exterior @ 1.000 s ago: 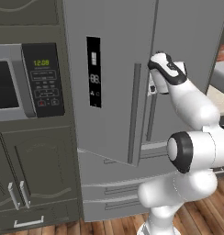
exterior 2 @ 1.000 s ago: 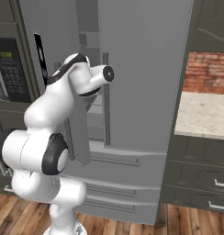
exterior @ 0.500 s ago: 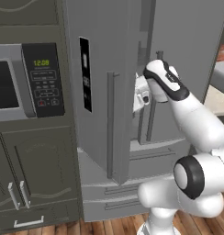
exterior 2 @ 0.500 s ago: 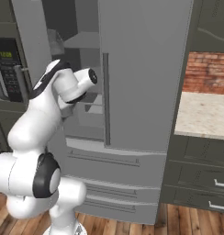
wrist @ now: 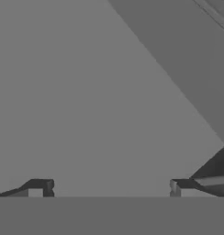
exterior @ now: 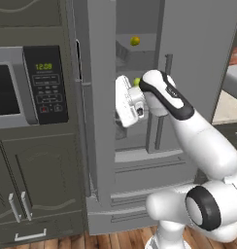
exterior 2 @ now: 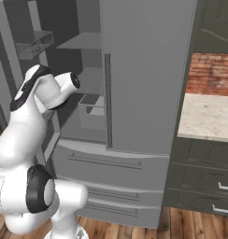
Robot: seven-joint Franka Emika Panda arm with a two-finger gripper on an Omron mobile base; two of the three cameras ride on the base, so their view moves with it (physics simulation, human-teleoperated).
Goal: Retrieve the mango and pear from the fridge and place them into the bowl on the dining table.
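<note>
Pretty clearly a home kitchen: big grey fridge (exterior: 188, 58) with one door swung open, microwave (exterior: 28, 85) built into dark cabinets (exterior: 38, 185), stone counter (exterior 2: 209, 116) against a brick backsplash (exterior 2: 211, 74), wood floor (exterior 2: 181, 226).

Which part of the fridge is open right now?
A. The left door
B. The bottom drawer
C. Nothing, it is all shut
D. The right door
A. The left door of the fridge is swung out edge-on, baring shelves with a yellow-green fruit inside, while the right door and the drawers sit closed.
</note>
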